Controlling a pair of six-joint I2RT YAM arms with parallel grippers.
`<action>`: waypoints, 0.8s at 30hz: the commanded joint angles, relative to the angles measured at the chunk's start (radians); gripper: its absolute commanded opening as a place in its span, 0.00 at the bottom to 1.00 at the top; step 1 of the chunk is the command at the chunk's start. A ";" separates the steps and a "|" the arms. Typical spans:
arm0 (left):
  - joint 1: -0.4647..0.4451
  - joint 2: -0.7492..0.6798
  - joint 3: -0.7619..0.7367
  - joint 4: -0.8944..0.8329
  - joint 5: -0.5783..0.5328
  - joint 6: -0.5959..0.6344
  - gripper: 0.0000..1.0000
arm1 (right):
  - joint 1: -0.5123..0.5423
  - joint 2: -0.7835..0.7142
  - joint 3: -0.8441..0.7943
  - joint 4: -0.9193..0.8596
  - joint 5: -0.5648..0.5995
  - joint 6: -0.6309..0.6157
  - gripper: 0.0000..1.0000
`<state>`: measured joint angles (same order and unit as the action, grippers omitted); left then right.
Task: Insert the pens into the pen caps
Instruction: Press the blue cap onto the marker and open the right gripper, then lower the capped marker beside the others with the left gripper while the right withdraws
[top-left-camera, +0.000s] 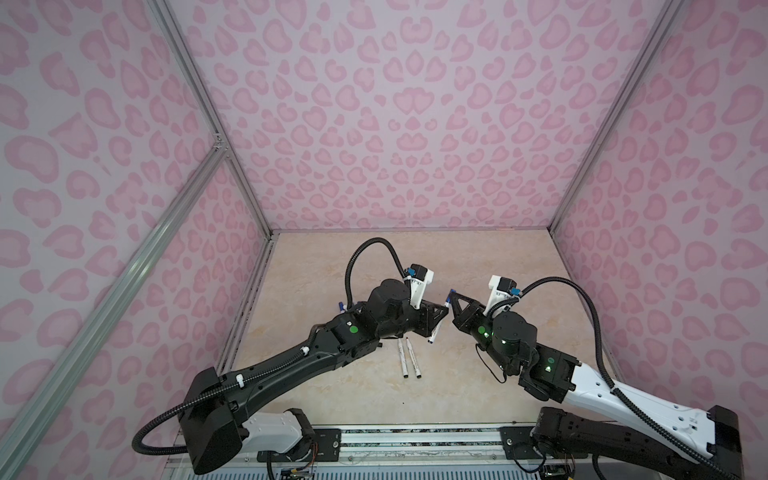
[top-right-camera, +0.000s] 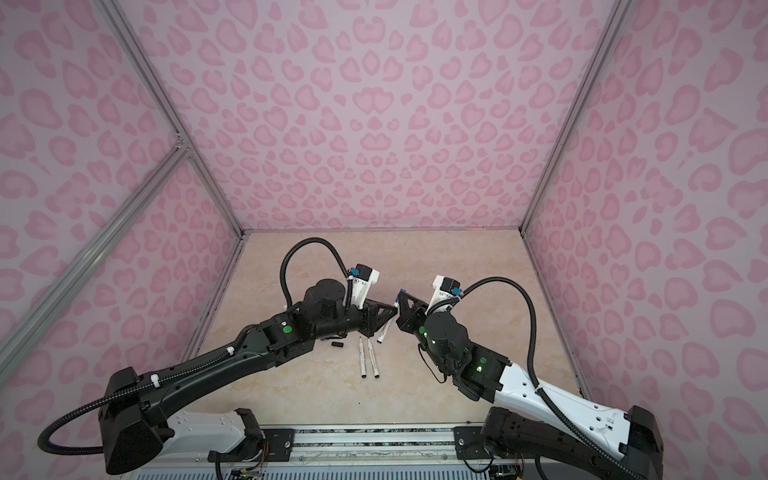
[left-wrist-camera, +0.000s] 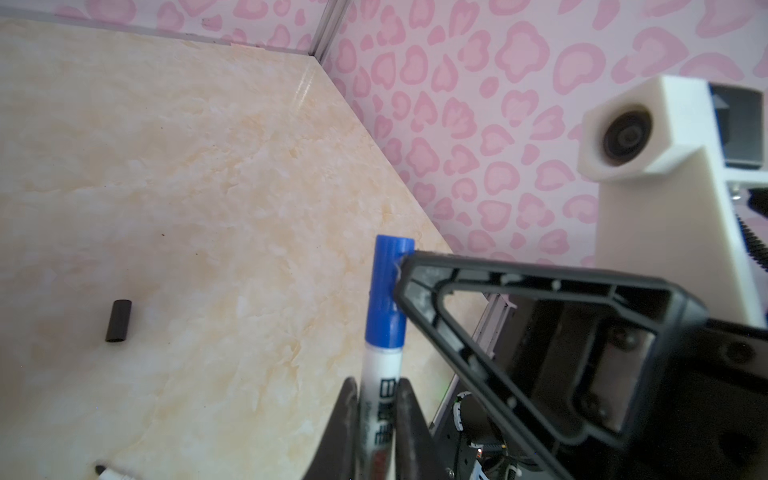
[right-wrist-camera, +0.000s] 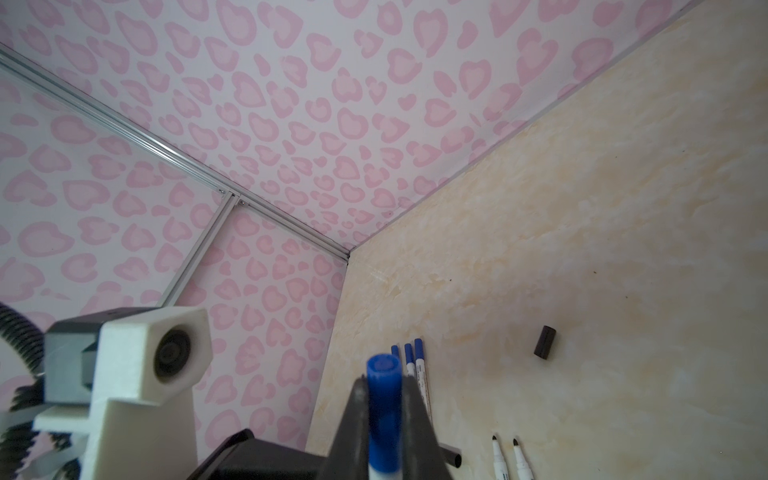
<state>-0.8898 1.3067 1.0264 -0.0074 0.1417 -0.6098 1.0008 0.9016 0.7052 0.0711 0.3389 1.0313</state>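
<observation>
My left gripper (left-wrist-camera: 376, 386) is shut on the white barrel of a pen (left-wrist-camera: 380, 374), held in the air over the middle of the table. A blue pen cap (left-wrist-camera: 388, 291) sits over this pen's tip end. My right gripper (right-wrist-camera: 384, 386) is shut on that blue cap (right-wrist-camera: 384, 399). In both top views the two grippers (top-left-camera: 446, 308) (top-left-camera: 451, 300) meet tip to tip, with the pen (top-right-camera: 386, 326) slanting down below them. Two uncapped pens (top-left-camera: 407, 358) lie side by side on the table. A loose black cap (top-right-camera: 337, 344) lies left of them.
Three blue-capped pens (right-wrist-camera: 415, 365) lie together near the left wall, partly hidden under my left arm (top-left-camera: 341, 306) in a top view. A second black cap (right-wrist-camera: 451, 455) lies hidden behind my left gripper in the top views. Pink patterned walls (top-left-camera: 395, 124) enclose the marble table (top-left-camera: 478, 395) on three sides.
</observation>
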 joint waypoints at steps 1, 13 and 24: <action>0.035 0.003 -0.013 0.161 -0.068 -0.064 0.03 | 0.016 -0.029 -0.013 0.055 -0.165 -0.025 0.00; 0.033 -0.054 -0.084 0.157 -0.058 -0.055 0.03 | 0.011 -0.203 -0.033 -0.068 0.014 -0.085 0.44; 0.087 0.024 -0.074 -0.176 -0.377 -0.115 0.03 | -0.045 -0.135 0.030 -0.352 0.074 -0.082 0.58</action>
<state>-0.8188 1.2995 0.9474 -0.0845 -0.1314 -0.6903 0.9688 0.7437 0.7361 -0.1726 0.3904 0.9466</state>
